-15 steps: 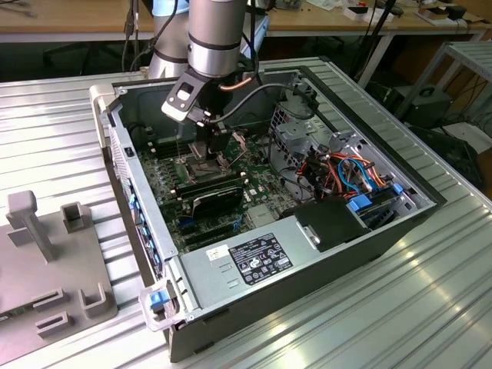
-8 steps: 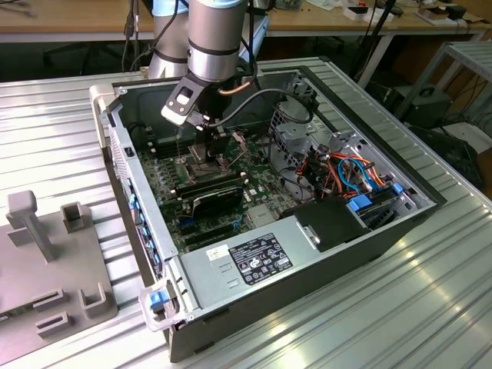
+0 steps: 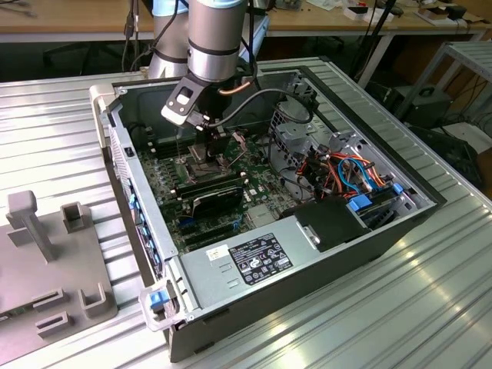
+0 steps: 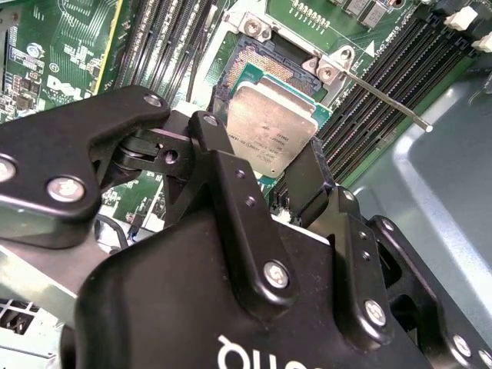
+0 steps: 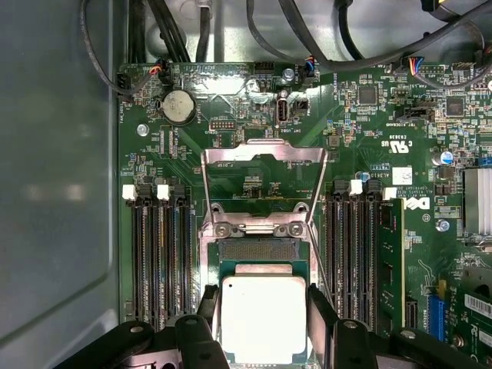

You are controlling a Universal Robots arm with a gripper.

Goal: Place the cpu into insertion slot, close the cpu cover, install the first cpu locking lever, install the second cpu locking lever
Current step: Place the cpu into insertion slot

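My gripper (image 5: 263, 330) is part open, its matte black fingers (image 5: 321, 315) pinching two opposite edges of the cpu (image 5: 263, 317), a flat square chip with a brushed silver-grey lid. Being square, it has no long axis. It sits lid-up with its edges parallel to the insertion slot (image 5: 257, 249), covering part of it and leaving a dark strip of fine contacts bare. The cpu cover (image 5: 265, 151), a thin shiny metal frame with a square window, is swung open beyond the slot.

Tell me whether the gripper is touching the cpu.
Touching. The second wrist view shows the gripper with its fingers clamped against opposite edges of the cpu, no gap.
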